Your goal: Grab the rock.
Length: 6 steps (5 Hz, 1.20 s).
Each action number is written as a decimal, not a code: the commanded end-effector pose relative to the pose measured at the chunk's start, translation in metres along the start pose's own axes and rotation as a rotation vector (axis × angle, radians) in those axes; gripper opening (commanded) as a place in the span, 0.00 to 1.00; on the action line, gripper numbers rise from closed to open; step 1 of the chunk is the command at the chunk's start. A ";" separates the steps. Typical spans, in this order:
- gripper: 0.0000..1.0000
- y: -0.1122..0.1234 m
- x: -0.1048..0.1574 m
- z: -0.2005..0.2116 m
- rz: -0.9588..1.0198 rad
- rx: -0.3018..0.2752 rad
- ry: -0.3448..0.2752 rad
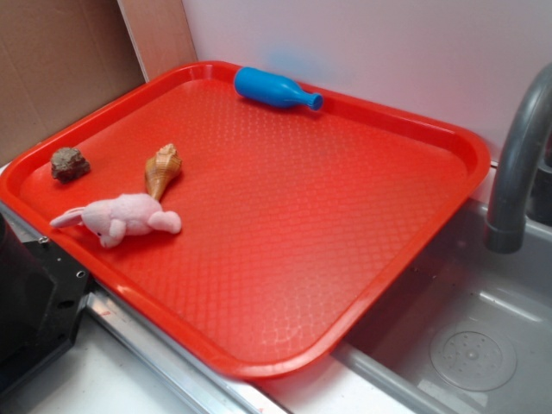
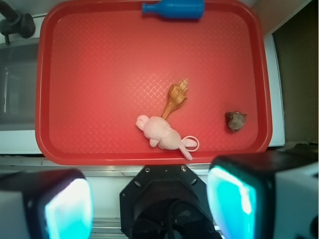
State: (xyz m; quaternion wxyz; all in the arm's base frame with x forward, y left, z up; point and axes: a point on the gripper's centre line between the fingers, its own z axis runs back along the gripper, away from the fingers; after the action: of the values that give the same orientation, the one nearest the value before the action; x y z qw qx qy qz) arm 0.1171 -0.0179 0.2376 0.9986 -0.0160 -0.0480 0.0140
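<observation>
Wrist view shows the gripper (image 2: 149,201) high above the tray (image 2: 47,89), jaws wide and empty. The rock (image 2: 236,120) sits alone near the tray's corner, close to the rim; a descent off-centre risks striking that rim, or drifting toward the shell (image 2: 176,98) and plush (image 2: 163,132).
</observation>
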 end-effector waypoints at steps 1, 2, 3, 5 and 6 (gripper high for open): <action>1.00 0.000 0.000 0.000 0.000 0.000 0.000; 1.00 0.048 0.009 -0.050 0.124 0.026 0.105; 1.00 0.077 0.014 -0.079 0.182 0.032 0.127; 1.00 0.126 0.001 -0.113 0.531 0.121 -0.101; 1.00 0.151 0.005 -0.142 0.616 0.130 -0.058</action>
State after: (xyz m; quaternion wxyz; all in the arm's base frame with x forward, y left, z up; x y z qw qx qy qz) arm 0.1350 0.1227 0.0822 0.9485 0.0249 -0.0502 0.3117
